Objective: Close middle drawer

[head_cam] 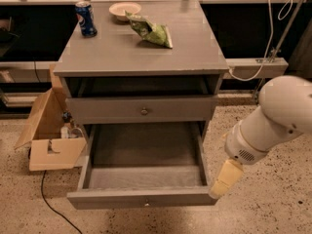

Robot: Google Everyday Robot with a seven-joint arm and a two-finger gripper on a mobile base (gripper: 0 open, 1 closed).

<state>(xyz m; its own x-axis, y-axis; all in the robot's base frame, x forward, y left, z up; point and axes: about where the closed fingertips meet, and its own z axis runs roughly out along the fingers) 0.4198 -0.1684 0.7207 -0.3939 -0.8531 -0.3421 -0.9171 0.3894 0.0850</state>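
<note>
The middle drawer (144, 198) is pulled far out of the grey cabinet (141, 52). It has a low front panel with a small knob, and its inside is empty. My gripper (223, 180), a pale yellow tip on the white arm (273, 116), is at the drawer's right front corner, close beside or touching the side wall. Above the open drawer sits a taller-fronted drawer (144, 111) with a brass knob, nearly shut. The lowest drawer is hidden under the open one.
A blue soda can (86, 18), a white bowl (125, 9) and a green chip bag (150, 30) lie on the cabinet top. An open cardboard box (48, 130) and a black cable (53, 204) are on the speckled floor at the left. A white cable (268, 38) hangs at the right.
</note>
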